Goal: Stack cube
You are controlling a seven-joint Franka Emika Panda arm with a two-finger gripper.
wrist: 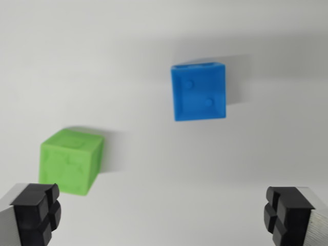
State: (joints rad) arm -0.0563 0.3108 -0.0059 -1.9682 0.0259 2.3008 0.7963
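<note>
**Wrist view: two cubes on a white surface, claw spread and empty**

Wrist view shows the blue cube (199, 91) lying at about 1 o'clock from the middle of the picture, on a plain white surface (102, 61). Its near face carries two small round studs. The cube stands flat and a little turned, and it casts a soft shadow toward 3 o'clock. All four of its sides are free; nothing touches it.

The green cube (71, 161) lies at about 8 o'clock from the middle, well apart from the blue cube. It also stands flat, turned so that one corner points downward in the picture. Its faces have some raised marks, but they are too blurred to read. White surface lies open between the two cubes, and also above them to the top edge.

The gripper (164, 215) is at 6 o'clock, at the bottom edge. Its two black fingertips (37, 212) are spread wide, one at the wrist view's left corner and one at the wrist view's right corner, and they hold nothing. The green cube is just beside the left fingertip, at about 1 o'clock from it; I cannot tell if they touch. The blue cube is well apart from both fingertips, at about 12 o'clock from the point midway between them, slightly toward the right one.
</note>
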